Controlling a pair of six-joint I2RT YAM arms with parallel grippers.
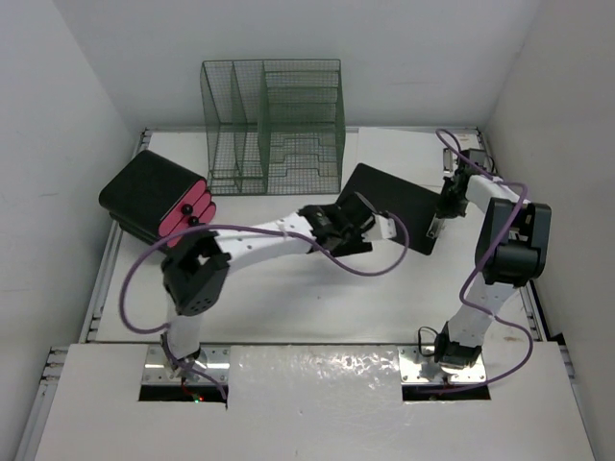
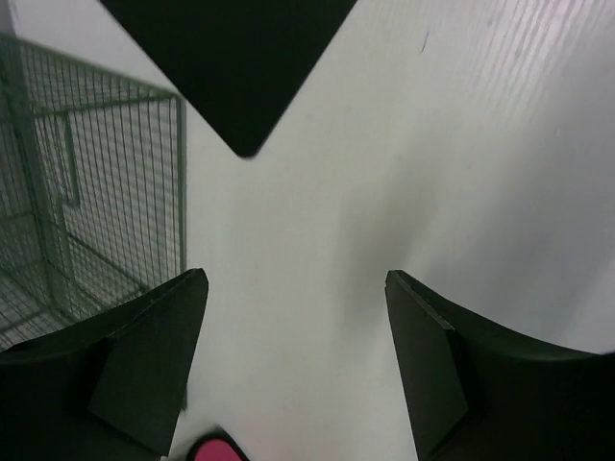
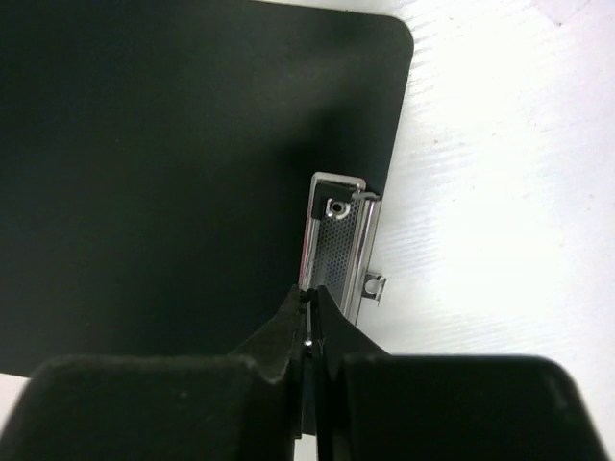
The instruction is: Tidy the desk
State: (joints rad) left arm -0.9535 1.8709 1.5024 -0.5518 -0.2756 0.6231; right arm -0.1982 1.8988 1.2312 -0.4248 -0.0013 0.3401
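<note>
The desk (image 1: 317,298) is a white tabletop with metal rails. A black clipboard (image 1: 394,206) lies at its right back part. My right gripper (image 1: 439,227) is shut on the clipboard's metal clip (image 3: 336,240); in the right wrist view the fingertips (image 3: 293,322) pinch the clip's near end, with the black board (image 3: 173,173) to the left. My left gripper (image 1: 370,224) is open and empty, over bare desk at the clipboard's left corner (image 2: 231,58). Its two fingers (image 2: 144,365) stand wide apart. I cannot tell whether the clipboard is lifted.
A green wire-mesh file organizer (image 1: 274,125) stands at the back, and shows in the left wrist view (image 2: 86,182). A black case with pink parts (image 1: 154,197) sits at the left edge. A pink tip (image 2: 213,449) shows below the left gripper. White walls enclose the desk.
</note>
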